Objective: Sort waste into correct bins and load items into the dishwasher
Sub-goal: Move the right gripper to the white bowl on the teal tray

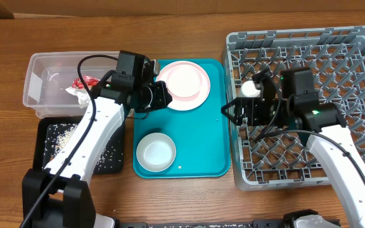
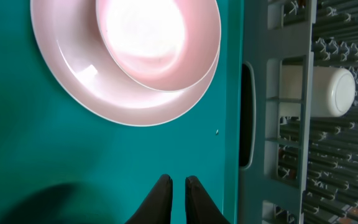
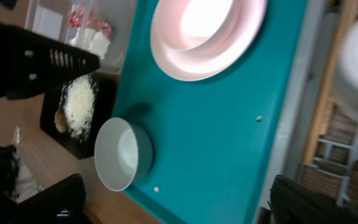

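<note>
A pale pink plate and the pale pink bowl stacked on it lie at the far end of the teal tray (image 1: 201,139); they also show in the left wrist view (image 2: 135,62) and the right wrist view (image 3: 207,37). A white bowl (image 1: 156,152) stands at the tray's near left, also in the right wrist view (image 3: 122,154). My left gripper (image 1: 162,96) is shut and empty over the tray beside the plate (image 2: 178,185). My right gripper (image 1: 232,113) is open and empty at the grey dish rack's (image 1: 334,50) left wall (image 3: 185,202). A small white cup (image 1: 251,88) lies in the rack (image 2: 334,92).
The clear tub (image 1: 40,66) at the far left holds the red wrapper (image 1: 84,82) and white napkin (image 1: 80,94). The black tray (image 1: 46,130) in front of it holds rice grains (image 1: 65,134). A few grains lie on the teal tray (image 3: 258,118).
</note>
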Robot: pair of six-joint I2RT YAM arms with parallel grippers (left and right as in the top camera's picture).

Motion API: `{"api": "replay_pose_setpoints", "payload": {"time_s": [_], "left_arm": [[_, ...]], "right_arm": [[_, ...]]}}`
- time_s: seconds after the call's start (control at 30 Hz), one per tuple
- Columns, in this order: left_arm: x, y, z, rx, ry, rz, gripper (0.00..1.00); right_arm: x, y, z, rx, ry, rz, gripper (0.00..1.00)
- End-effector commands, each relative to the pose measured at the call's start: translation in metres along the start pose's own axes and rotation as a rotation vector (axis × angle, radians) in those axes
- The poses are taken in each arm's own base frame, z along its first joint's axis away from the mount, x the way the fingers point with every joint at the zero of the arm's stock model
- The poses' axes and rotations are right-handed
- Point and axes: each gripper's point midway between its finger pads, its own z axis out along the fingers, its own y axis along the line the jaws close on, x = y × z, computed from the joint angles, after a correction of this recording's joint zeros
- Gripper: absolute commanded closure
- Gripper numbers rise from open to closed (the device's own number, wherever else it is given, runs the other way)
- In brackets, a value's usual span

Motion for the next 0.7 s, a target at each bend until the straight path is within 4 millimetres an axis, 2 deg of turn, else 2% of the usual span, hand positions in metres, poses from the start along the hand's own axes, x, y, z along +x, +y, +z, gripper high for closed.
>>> {"api": "replay_pose_setpoints", "payload": {"time_s": [0.0, 0.1, 0.13, 0.2, 0.23, 0.27, 0.3, 0.4, 0.6, 0.67], "left_arm": [[-0.020, -0.006, -0.037, 0.000, -0.122, 0.057, 0.89], [-0.035, 0.002, -0.072, -0.011, -0.226, 0.039, 0.86], [-0.040, 0.005, -0.085, -0.012, -0.259, 0.030, 0.83], [-0.047, 0.013, -0.110, -0.020, -0.325, 0.007, 0.71], [-0.048, 0.018, -0.120, -0.026, -0.347, -0.004, 0.49], [-0.049, 0.023, -0.129, -0.034, -0.364, -0.019, 0.15], [-0.047, 0.026, -0.133, -0.041, -0.369, -0.031, 0.00], [-0.037, 0.041, -0.144, -0.074, -0.354, -0.086, 0.00], [-0.039, 0.099, -0.169, -0.312, -0.419, -0.146, 0.00], [-0.038, 0.105, -0.172, -0.321, -0.423, -0.178, 0.00]], "right_arm": [[0.009, 0.033, 0.005, -0.085, 0.027, -0.104, 0.06], [0.020, 0.060, 0.016, -0.132, 0.060, -0.181, 0.11], [0.023, 0.069, 0.020, -0.145, 0.067, -0.212, 0.17], [0.031, 0.085, 0.031, -0.138, 0.077, -0.252, 0.23], [0.034, 0.091, 0.036, -0.123, 0.077, -0.262, 0.23], [0.038, 0.096, 0.044, -0.100, 0.077, -0.276, 0.24], [0.041, 0.102, 0.049, -0.084, 0.076, -0.295, 0.25], [0.056, 0.119, 0.068, -0.032, 0.071, -0.371, 0.33], [0.084, 0.142, 0.108, 0.095, 0.032, -0.535, 0.38], [0.094, 0.145, 0.122, 0.123, 0.036, -0.571, 0.36]]}}
